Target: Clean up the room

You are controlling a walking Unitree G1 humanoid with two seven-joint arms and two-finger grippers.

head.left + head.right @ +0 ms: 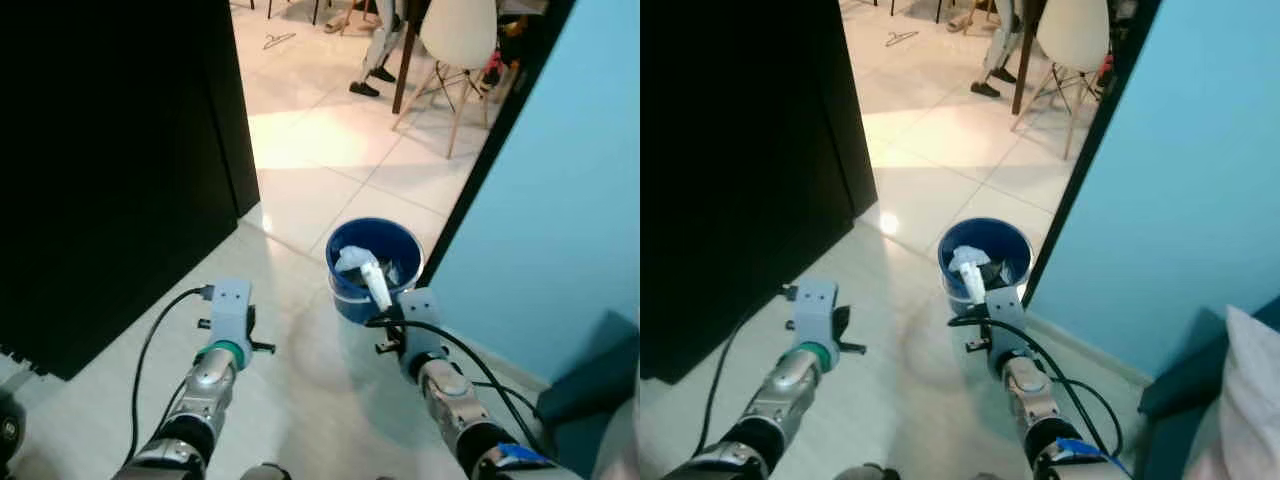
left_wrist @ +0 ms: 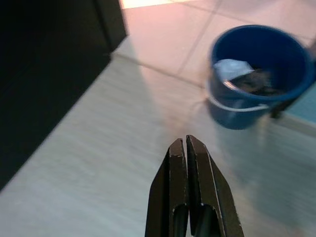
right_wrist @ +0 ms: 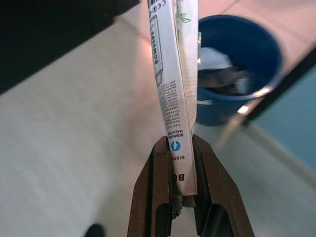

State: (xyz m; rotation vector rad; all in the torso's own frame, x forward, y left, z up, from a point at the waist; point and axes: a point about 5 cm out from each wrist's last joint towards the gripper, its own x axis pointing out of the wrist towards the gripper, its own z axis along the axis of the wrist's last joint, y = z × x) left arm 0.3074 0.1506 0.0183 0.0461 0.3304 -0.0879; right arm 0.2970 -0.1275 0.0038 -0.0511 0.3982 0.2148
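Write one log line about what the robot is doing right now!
right tool: shut on white packet, held near blue bucket | left tool: shut, idle over floor | bucket: already holds trash

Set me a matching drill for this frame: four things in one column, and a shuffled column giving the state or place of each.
Things:
1. left gripper
2. right gripper
3. bucket
4. chair

States or places:
A. blue, on the floor by the turquoise wall, holding scraps
B. shut on nothing, over bare floor
C. white, far across the tiled floor
D. clamped on a flat white packet, near the bucket

Pairs: 1-B, 2-D, 3-A, 4-C
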